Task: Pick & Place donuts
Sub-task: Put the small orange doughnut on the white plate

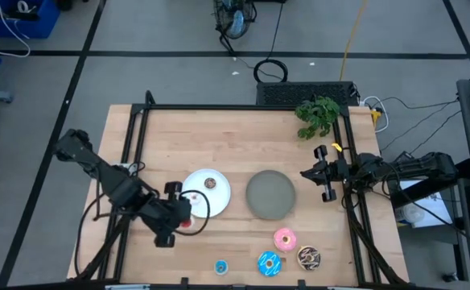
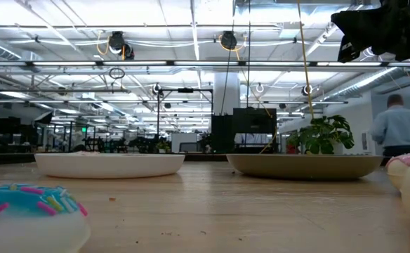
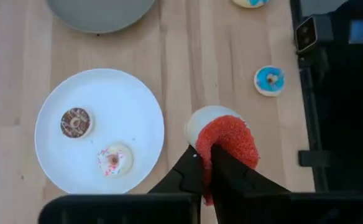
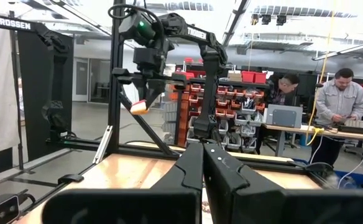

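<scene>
My left gripper (image 3: 210, 167) is shut on the small red donut (image 3: 230, 140) and holds it in the air beside the near left rim of the white plate (image 1: 219, 197). The small brown donut (image 3: 76, 122) and the small white donut (image 3: 114, 160) lie flat on that plate. Flat on the table near its near edge are the small blue donut (image 1: 221, 267), the blue sprinkled donut (image 1: 269, 263), the pink donut (image 1: 285, 238) and the chocolate sprinkled donut (image 1: 308, 257). My right gripper (image 1: 325, 173) waits shut at the table's right side, touching nothing. My left gripper pinches the red donut by its rim (image 3: 214, 152) between the two fingers, which come from above and point down. The donut is lifted clear of the table and sits tilted, so its pale underside (image 3: 199, 121) shows. In the right wrist view it hangs below the fingers (image 4: 145, 93).
An empty grey plate (image 1: 270, 194) sits to the right of the white plate. A green plant (image 1: 318, 115) stands at the far right corner. Black frame rails (image 1: 235, 107) run along the table's edges. Bare wood lies between the plates and the near donuts. People stand in the room beyond.
</scene>
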Controlling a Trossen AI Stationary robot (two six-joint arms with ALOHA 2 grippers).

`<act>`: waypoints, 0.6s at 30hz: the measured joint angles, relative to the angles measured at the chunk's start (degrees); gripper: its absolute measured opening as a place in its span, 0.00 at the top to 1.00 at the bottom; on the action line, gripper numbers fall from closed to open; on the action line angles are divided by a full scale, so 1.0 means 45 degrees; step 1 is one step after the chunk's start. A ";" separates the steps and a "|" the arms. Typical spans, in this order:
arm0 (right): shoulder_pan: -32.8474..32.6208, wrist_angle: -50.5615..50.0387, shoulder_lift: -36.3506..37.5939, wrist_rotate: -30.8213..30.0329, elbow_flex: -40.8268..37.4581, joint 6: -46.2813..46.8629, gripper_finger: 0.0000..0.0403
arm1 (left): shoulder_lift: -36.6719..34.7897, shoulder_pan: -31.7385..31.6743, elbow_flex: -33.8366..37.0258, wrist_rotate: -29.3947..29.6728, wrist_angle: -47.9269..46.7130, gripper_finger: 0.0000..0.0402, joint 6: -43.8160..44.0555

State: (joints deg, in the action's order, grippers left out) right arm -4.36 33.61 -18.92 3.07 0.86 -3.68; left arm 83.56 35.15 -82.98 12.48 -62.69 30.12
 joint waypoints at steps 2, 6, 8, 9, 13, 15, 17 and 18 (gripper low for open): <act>0.0000 0.0003 -0.0004 0.0004 0.0000 -0.0001 1.00 | 0.0218 -0.0300 0.0000 -0.0082 0.0053 0.98 -0.0017; 0.0000 0.0004 -0.0005 0.0005 0.0000 -0.0001 1.00 | 0.0965 -0.1175 0.0000 -0.0950 0.0146 0.97 -0.0580; 0.0000 0.0004 0.0000 0.0000 0.0000 -0.0001 1.00 | 0.1406 -0.1558 0.0001 -0.1099 0.0208 0.94 -0.1293; 0.0000 0.0008 -0.0005 0.0001 0.0000 -0.0004 1.00 | 0.1653 -0.1765 0.0001 -0.1125 0.0202 0.93 -0.1624; 0.0000 0.0097 -0.0001 0.0001 -0.0004 -0.0044 1.00 | 0.2767 -0.2815 0.0004 -0.1350 0.0202 0.96 -0.2883; 0.0000 0.0092 -0.0005 0.0000 -0.0002 -0.0049 1.00 | 0.3276 -0.3242 0.0005 -0.1390 0.0220 0.98 -0.3741; 0.0000 0.0097 0.0000 0.0003 -0.0002 -0.0049 1.00 | 0.3794 -0.3698 0.0005 -0.1495 0.0390 0.98 -0.4470; 0.0000 0.0097 0.0000 0.0005 -0.0001 -0.0049 1.00 | 0.4039 -0.3935 0.0005 -0.1574 0.0494 0.97 -0.4822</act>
State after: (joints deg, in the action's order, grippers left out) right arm -4.36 34.04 -18.92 3.09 0.86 -3.90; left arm 101.74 17.44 -82.96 5.40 -60.46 8.42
